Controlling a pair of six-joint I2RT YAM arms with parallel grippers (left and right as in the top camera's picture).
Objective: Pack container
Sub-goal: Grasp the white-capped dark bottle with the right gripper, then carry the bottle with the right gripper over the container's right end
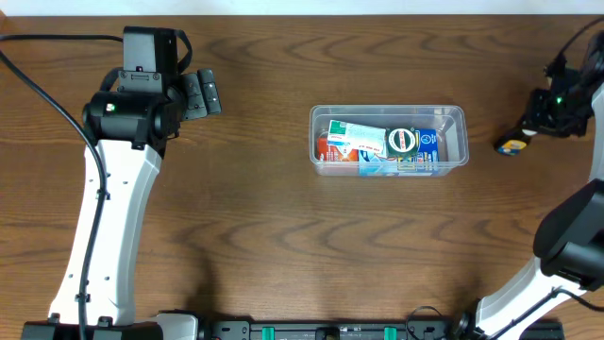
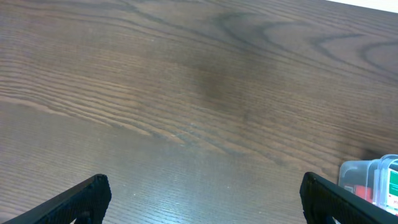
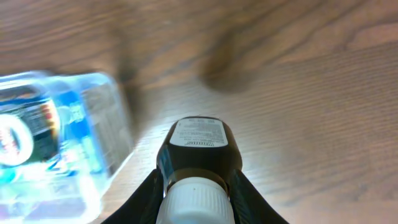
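Mid-table sits clear plastic rectangular container (image 1: 387,108), small boxes (image 1: 363,140) inside. Near its right end, right gripper (image 3: 199,198) clamped on small dark bottle with white cap (image 3: 198,146). Far left, left gripper (image 2: 204,186) spread wide.

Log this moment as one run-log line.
left tool open above table | right tool shut on dark white-capped bottle, beside container | container holds small cartons, bottle not yet in
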